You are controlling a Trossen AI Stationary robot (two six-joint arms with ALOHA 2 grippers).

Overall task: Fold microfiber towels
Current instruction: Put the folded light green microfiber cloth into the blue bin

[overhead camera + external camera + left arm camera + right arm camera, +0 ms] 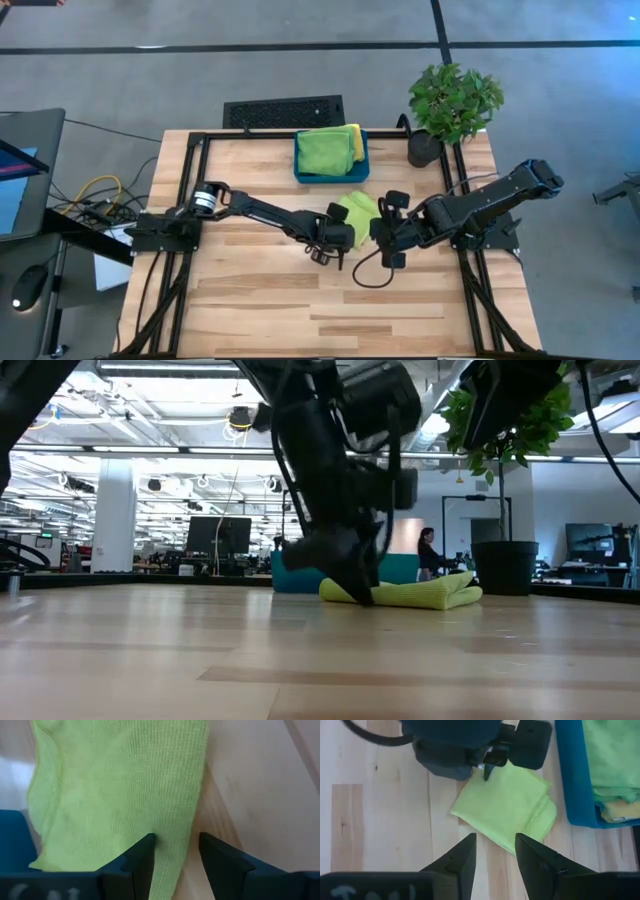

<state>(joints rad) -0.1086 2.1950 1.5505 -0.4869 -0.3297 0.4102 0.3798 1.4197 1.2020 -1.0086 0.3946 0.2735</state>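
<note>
Folding looks close to finished on the wooden table point(260, 300); broad bare board lies toward the near edge, so both arms have room to back off that way; the teal bin point(331, 176) of folded towels sits just behind, the potted plant point(452, 105) at the far right corner. The lime green towel point(358, 211) lies doubled mid-table; the left gripper point(175, 852), fingers apart, straddles its corner and should close squarely on it; the right gripper point(495, 850) hovers open above it.

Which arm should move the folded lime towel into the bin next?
Probably left: the left gripper is open with the lime towel edge between its fingers; the right gripper hangs open, short of it.
</note>
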